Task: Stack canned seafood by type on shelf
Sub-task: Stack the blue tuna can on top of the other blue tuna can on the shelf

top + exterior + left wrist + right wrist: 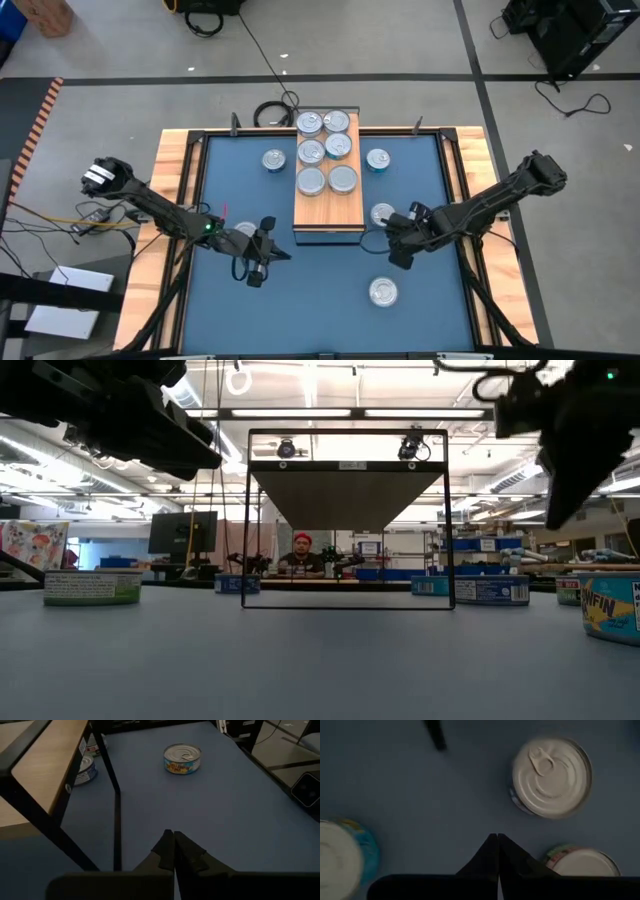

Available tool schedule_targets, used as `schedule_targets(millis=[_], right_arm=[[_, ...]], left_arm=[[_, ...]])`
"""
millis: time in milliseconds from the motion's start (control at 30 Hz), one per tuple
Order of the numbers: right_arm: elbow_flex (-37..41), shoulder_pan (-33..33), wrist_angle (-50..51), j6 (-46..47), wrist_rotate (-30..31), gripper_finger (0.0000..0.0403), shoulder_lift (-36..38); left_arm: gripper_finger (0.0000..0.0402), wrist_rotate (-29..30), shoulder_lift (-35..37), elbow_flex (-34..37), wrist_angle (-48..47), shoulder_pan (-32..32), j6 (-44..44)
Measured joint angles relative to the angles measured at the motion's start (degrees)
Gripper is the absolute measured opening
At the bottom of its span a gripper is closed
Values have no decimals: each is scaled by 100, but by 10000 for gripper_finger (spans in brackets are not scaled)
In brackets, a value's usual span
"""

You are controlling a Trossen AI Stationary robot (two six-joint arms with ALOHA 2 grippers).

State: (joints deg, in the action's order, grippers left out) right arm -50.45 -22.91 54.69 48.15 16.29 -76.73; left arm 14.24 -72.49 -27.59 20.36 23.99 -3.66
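Note:
The shelf (327,195) is a wood-topped block on dark legs at the mat's far middle, with several silver-lidded tins (325,150) resting on its top. More tins sit flat on the blue mat: one left of the shelf (274,160), one right of it (378,160), one by its near right corner (382,214) and one nearer the front (383,292). My left gripper (283,256) (173,845) hovers shut off the shelf's near left corner. My right gripper (393,250) (497,840) points down, shut, above the mat among three tins (551,775).
The shelf's dark legs (116,795) stand close ahead of my left gripper, and two tins sit past them. A yellow-and-teal labelled tin (182,758) lies farther on. Wooden boards (175,150) border the mat. Bare mat stretches along the near edge.

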Motion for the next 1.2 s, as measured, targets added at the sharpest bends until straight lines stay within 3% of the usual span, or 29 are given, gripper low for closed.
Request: schedule_targets(millis=[167, 433, 533, 733, 967, 1200], right_arm=[[388, 182, -49, 31, -46, 7, 0], [922, 464, -465, -70, 1465, 7, 0], [1148, 690, -995, -379, 1572, 7, 0], [1501, 1079, -1920, -906, 1254, 7, 0], [1505, 1143, -1873, -777, 464, 7, 16], [1278, 799, -1663, -214, -662, 8, 15]], left_arm=[[3, 0, 0, 0, -6, 0, 0], [3, 0, 0, 0, -2, 0, 24], [3, 0, 0, 0, 3, 0, 28], [3, 0, 0, 0, 2, 0, 36], [4, 1, 0, -1, -7, 0, 38], [4, 2, 0, -2, -11, 0, 39]])
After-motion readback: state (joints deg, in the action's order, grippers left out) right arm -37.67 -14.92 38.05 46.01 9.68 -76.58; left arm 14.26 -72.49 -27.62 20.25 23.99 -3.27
